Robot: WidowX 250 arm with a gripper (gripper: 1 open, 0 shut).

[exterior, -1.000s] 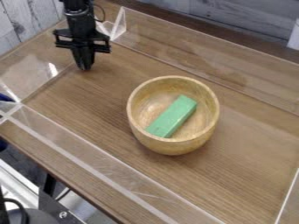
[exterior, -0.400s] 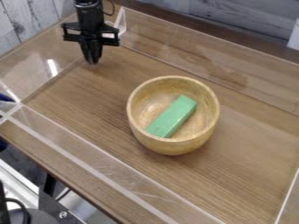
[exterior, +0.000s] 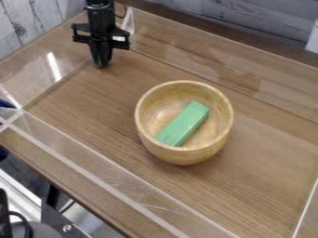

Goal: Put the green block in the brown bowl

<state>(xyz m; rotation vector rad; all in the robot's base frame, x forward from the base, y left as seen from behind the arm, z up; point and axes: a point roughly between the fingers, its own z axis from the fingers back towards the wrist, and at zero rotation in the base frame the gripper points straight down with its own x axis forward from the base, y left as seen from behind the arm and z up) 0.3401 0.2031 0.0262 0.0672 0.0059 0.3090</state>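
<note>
The green block (exterior: 184, 124) lies tilted inside the brown bowl (exterior: 214, 139), which stands on the wooden table a little right of centre. My gripper (exterior: 100, 61) hangs at the far left of the table, well away from the bowl, its black fingers pressed together with nothing between them.
Clear acrylic walls (exterior: 74, 165) run along the table's edges, with a raised panel at the near left and another along the back right. The wood-grain tabletop (exterior: 87, 112) spreads between gripper and bowl.
The gripper has risen and drifted toward the back right, farther from the near edge. Bowl and block have not moved.
</note>
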